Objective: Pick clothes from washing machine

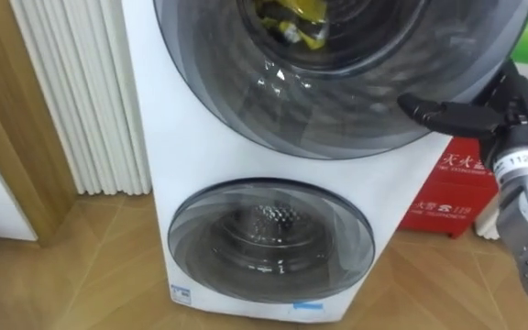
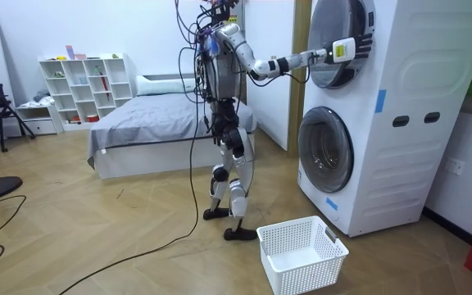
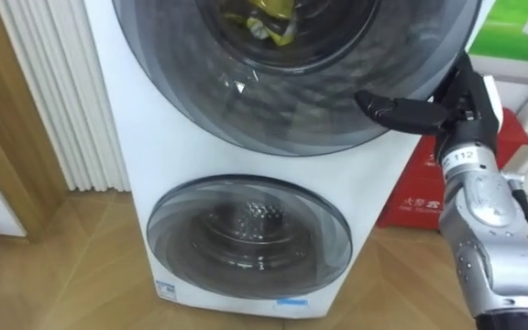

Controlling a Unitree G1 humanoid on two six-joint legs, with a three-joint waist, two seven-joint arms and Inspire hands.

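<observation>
Stands facing the stacked washing machine (image 2: 400, 164), right arm raised to its top half. Rests the right hand (image 1: 498, 115) against the right rim of the upper door (image 1: 337, 101), thumb stretched straight across the glass, fingers spread and uncurled, pinching nothing. Shows yellow clothes (image 1: 291, 18) inside the upper drum, seen through that glass. Leaves a white laundry basket (image 2: 301, 254) on the floor near the feet and a red box (image 1: 456, 188) beside the machine.

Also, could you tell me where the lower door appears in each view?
Left eye view: lower door, bottom centre.
Right eye view: lower door, bottom, left of centre.
Room view: lower door, right of centre, mid-height.
Shared landmark: right hand at the upper door's edge, above it.
</observation>
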